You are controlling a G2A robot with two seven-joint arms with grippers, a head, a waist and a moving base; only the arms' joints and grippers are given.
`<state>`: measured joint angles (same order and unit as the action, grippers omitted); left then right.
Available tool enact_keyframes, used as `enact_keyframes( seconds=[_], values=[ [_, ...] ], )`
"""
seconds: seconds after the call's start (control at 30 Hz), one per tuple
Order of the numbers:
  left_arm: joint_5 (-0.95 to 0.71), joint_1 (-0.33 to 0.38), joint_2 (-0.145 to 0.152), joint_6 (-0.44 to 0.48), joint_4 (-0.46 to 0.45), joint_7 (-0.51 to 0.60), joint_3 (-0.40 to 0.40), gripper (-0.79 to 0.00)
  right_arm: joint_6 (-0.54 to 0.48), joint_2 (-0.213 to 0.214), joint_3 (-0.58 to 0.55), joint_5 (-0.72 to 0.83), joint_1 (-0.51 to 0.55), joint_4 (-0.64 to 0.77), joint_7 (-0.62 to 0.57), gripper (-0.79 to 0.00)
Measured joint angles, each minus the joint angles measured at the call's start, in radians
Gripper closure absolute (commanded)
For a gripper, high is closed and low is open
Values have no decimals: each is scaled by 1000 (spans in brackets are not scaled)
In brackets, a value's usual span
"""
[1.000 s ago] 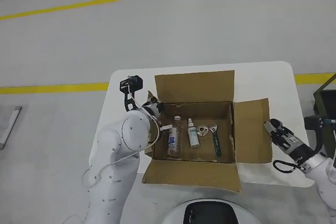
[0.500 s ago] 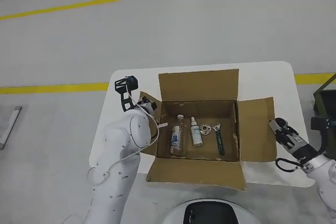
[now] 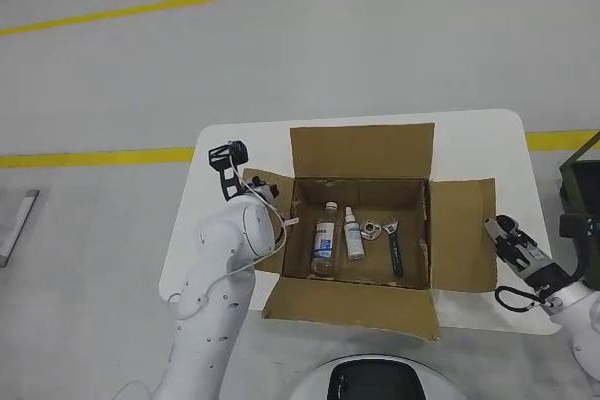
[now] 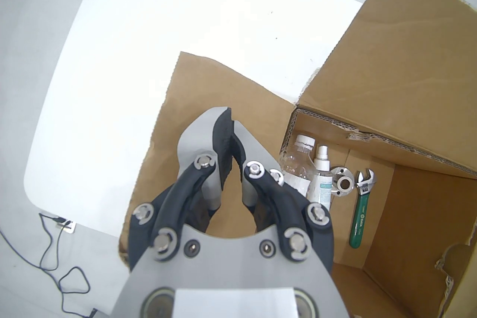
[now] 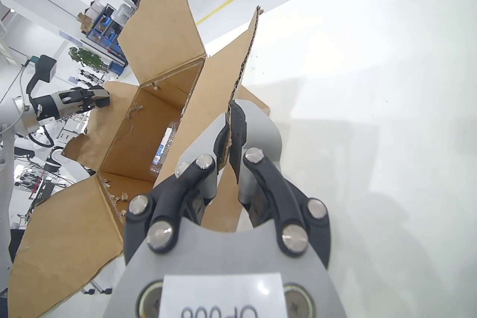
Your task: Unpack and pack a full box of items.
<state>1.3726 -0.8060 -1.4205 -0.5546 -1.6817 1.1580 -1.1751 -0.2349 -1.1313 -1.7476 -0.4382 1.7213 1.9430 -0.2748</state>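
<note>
At the left, the left pincer (image 4: 233,133) hangs over the left flap (image 4: 167,103) of the box (image 3: 350,305). Its fingers are drawn close together; whether they nip any cardboard I cannot tell. The box stands open-side up in the middle of the white surface (image 3: 220,150), all four flaps spread.

Four things lie side by side on the box floor:
- The water bottle (image 3: 325,238) lies with its long axis running near to far and its cap toward the far wall.
- The spray bottle (image 3: 353,233) lies just beside it, pointing the same way.
- The metal fitting (image 3: 372,231) comes next.
- The wrench (image 3: 394,250) has its head at the far end and its green handle toward the robot.

At the right, the right pincer (image 5: 238,133) is clenched on the outer edge of the right flap (image 3: 460,235).

The main risk, as I judge it, is at that grip. The edge there looks ragged, so a hard pull could tear the flap or let it slip free. With only one side firmly held, a tug could also skew the box and drag it toward the right rim of the surface. That would roll the bottles out of their neat row and make them harder to pick.
</note>
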Motion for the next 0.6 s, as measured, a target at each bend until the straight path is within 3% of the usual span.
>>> enact_keyframes(
  seconds=[0.03,0.3,0.33,0.37,0.43,0.6],
  values=[
    [2,0,-1,0,1,1,-1,-785,0,0,0,0,0,0,0,0],
    [-36,7,-10,33,-81,26,3,-785,-7,-1,-9,6,1,16,-5,0],
    [-43,9,-11,41,-97,34,8,-785,-7,-1,-12,6,3,19,-6,-34],
    [-52,11,-13,46,-113,44,11,-785,-8,0,-14,6,5,23,-7,-157],
    [-80,18,-17,56,-146,64,21,-785,-8,0,-19,4,9,29,-9,-243],
    [-144,32,-30,70,-185,89,71,-785,-18,-2,-32,5,21,42,15,-271]
  ],
)
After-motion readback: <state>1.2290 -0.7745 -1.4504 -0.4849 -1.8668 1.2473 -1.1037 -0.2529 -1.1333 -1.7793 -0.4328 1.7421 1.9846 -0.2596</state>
